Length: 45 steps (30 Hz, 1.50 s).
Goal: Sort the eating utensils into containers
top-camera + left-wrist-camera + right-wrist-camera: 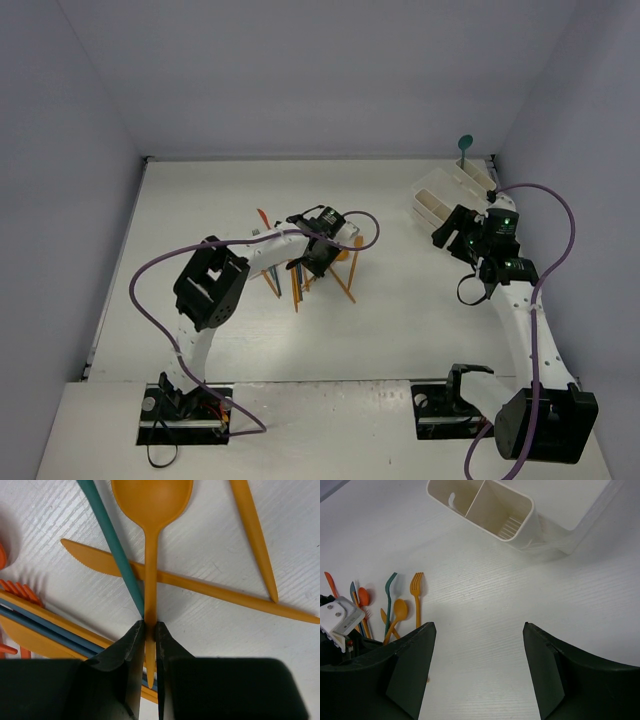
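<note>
The utensil pile (300, 275) lies at mid-table. My left gripper (316, 260) is down on it, and in the left wrist view it (149, 624) is shut on the handle of an orange spoon (151, 502). That spoon crosses over an orange knife (200, 585) beside a teal handle (112, 540). White bins (445, 195) stand at the far right, with a teal spoon (464, 145) upright in them. My right gripper (455, 235) hovers just in front of the bins, open and empty (477, 630). A divided bin (490, 510) shows ahead of it.
More orange and dark blue handles (50, 627) and orange fork tines (20, 590) lie left of the held spoon, and another orange utensil (255, 535) lies to its right. An orange fork (416, 592) and an orange spoon (399, 611) show far left. Walls enclose the table.
</note>
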{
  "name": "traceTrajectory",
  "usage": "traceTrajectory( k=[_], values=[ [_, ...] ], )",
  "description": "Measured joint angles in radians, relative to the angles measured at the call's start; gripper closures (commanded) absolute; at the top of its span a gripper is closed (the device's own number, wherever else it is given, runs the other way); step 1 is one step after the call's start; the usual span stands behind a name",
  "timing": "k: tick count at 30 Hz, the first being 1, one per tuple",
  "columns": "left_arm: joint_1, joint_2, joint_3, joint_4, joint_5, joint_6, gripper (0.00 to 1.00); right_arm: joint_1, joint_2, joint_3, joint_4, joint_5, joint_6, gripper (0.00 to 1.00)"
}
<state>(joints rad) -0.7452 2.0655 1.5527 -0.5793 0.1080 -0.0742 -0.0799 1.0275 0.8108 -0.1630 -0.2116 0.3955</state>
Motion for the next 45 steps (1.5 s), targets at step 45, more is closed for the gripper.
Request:
traceTrajectory(
  k=[45],
  values=[
    [-0.086, -0.527, -0.301, 0.377, -0.020, 0.091, 1.00, 0.428, 0.329, 0.347, 0.001, -0.247, -0.090, 0.46]
  ],
)
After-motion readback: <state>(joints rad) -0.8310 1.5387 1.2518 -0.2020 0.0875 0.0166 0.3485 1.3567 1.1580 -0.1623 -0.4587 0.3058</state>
